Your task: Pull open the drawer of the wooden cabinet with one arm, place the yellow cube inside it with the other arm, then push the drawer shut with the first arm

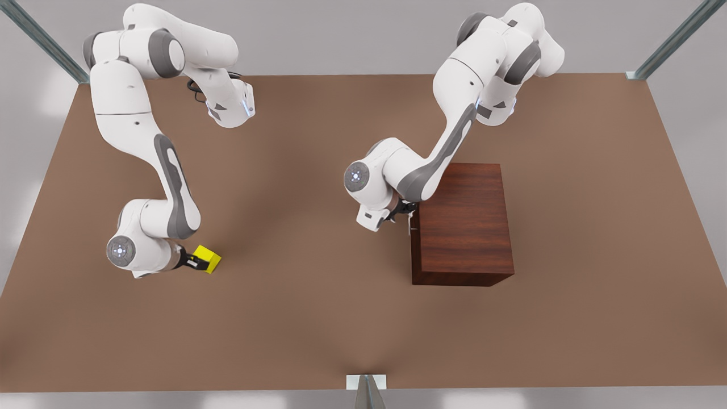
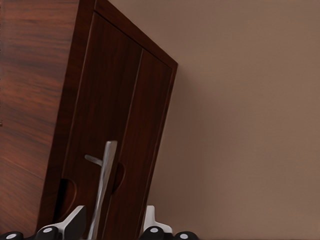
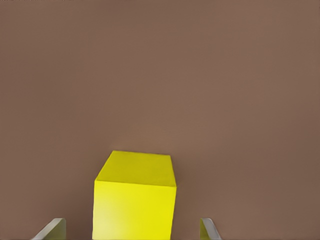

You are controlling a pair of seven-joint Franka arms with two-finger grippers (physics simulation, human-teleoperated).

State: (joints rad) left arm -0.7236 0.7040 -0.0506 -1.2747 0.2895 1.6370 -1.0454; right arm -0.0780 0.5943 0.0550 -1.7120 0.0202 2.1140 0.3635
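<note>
Item one, at the front view's left: our right gripper [image 1: 192, 262], low over the table [image 1: 318, 318], at the yellow cube [image 1: 207, 259]. In the right wrist view the cube [image 3: 135, 200] stands between the two fingertips [image 3: 52, 229], with clear gaps on both sides. We log these jaws as spread and not yet bearing on the cube, which rests on the table, well apart from the cabinet.

Item two, centre of the front view: bare brown table between the two arms.

Item three, at the front view's right: our left gripper [image 1: 406, 211], level with the upper front of the wooden cabinet [image 1: 463, 224]. In the left wrist view the silver handle [image 2: 104, 187] runs between the fingers [image 2: 70, 226], which stand on either side of it with space to spare. We record this gripper as open around the bar, not clamped. The drawer [image 2: 112, 140] sits flush in the cabinet front, fully shut.

Step in hand, by our judgement: the opening step, at the stage of taking the handle, with the cube pickup being readied alongside.

Next move, as we judge it: the left gripper must close on the bar and draw straight out from the cabinet face; the right must close on the cube before lifting.
</note>
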